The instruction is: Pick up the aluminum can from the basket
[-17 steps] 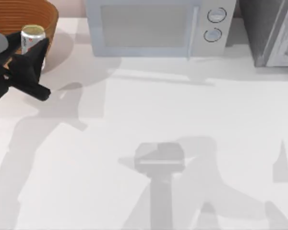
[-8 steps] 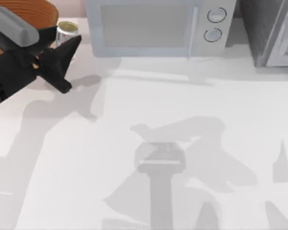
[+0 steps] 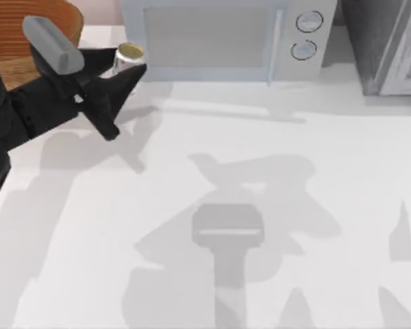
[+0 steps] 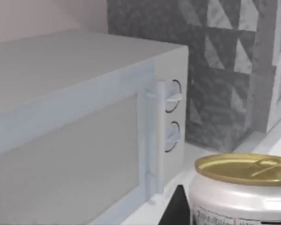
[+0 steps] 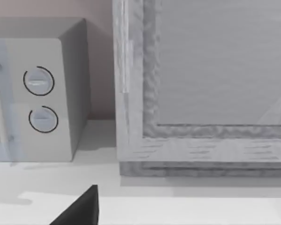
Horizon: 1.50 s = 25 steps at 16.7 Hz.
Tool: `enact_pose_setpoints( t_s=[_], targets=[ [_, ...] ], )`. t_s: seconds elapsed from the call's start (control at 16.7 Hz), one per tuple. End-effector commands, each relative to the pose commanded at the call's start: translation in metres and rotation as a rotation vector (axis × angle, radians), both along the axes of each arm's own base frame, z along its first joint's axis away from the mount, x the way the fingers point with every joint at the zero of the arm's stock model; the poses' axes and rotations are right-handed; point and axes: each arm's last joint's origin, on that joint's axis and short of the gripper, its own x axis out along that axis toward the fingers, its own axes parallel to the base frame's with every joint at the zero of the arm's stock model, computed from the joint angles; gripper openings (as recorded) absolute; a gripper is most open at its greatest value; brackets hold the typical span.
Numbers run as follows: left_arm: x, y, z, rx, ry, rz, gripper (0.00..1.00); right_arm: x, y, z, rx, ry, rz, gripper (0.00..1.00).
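Overhead, the white surface (image 3: 274, 157) spread under everything, with the pale grey microwave (image 3: 219, 38) standing along its far edge and a grey textured block (image 3: 387, 44) at the far right. At the far left corner sat the basket (image 3: 51, 17), its ribbed orange-brown inside partly covered by the left arm. That arm reached from the left edge across the basket's near side, and the left fingers (image 3: 127, 79) were closed on the can (image 3: 128, 56), one dark finger on each side of its silver body. The can was upright, gold end up, clear of the basket and to its right, just in front of the microwave's left corner. From the left wrist, the can (image 4: 243, 190) showed close up, its gold lid and pull tab facing up, with a dark fingertip (image 4: 177, 208) just beside it and the microwave (image 4: 84, 122) behind. From the right wrist, a dark fingertip (image 5: 79, 208) showed; whether the right fingers were open or closed I cannot tell.
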Motion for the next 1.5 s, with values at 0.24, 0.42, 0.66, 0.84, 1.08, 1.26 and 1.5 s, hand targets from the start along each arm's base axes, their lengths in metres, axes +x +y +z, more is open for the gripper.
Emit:
enact_pose_setpoints(
  t_s=[0.24,0.42,0.66,0.84,1.08,1.26,1.5],
  targets=[
    [0.014,-0.011,-0.018,-0.001,-0.013,-0.123,0.0,0.0,0.0,0.0,0.0,0.0,0.0,1.0],
    [0.024,-0.017,-0.035,-0.002,-0.01,-0.202,0.0,0.0,0.0,0.0,0.0,0.0,0.0,1.0],
    [0.036,-0.021,-0.06,-0.003,-0.004,-0.296,0.0,0.0,0.0,0.0,0.0,0.0,0.0,1.0],
    [0.044,-0.024,-0.079,-0.004,-0.007,-0.366,0.0,0.0,0.0,0.0,0.0,0.0,0.0,1.0],
    [0.053,-0.027,-0.11,-0.008,0.003,-0.461,0.0,0.0,0.0,0.0,0.0,0.0,0.0,1.0],
    [0.058,-0.03,-0.135,-0.013,0.019,-0.542,0.0,0.0,0.0,0.0,0.0,0.0,0.0,1.0],
    [0.062,-0.036,-0.153,-0.016,0.013,-0.642,0.0,0.0,0.0,0.0,0.0,0.0,0.0,1.0]
  ],
)
